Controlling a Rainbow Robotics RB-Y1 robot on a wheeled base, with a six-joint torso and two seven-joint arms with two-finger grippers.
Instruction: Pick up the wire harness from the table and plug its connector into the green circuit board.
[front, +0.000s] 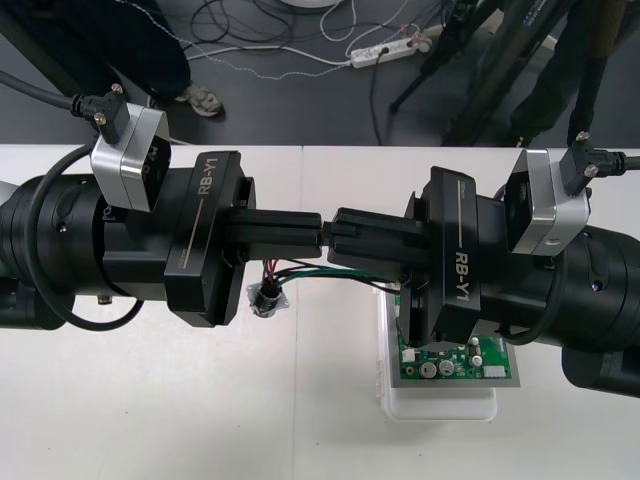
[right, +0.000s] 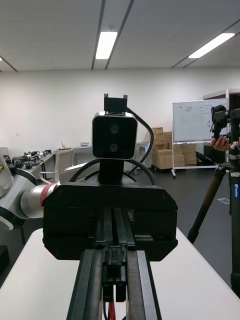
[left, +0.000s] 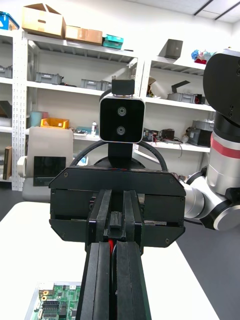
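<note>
Front view: L gripper (front: 312, 231) and R gripper (front: 340, 231) meet tip to tip over mid-table, each w/ fingers drawn in to a narrow slot. The wire harness (front: 300, 268) hangs under them. Its thin red/green/black wires run left from beneath the R gripper, then drop to the round flanged socket (front: 265, 298), which appears to rest on the table (front: 150, 400) just right of the L gripper's body. The green circuit board (front: 455, 362) on its white base (front: 440, 408) sits right of centre on the near side, partly under the R gripper. This reads as a handover/regrasp, w/ the plug not yet in the board. To do it well, one gripper should release only once the other has the plug end firm and square. Avoid tugging, since the socket will drag.

R wrist view: R fingers are close together, w/ the small black plug (right: 114, 278) pinched between them and a red wire (right: 111, 311) trailing toward the wrist. The L gripper faces it head-on and looks well aligned.

L wrist view: L fingers are likewise nearly closed. Red wire shows in the gap, so it seems clamped on the harness too. A board corner shows beside the fingers.

Surface & room: the table is plain, pale and flat, w/ no clutter by the board. Room is tight because the R gripper overhangs the board, so approach slowly and let the wire slack follow.
</note>
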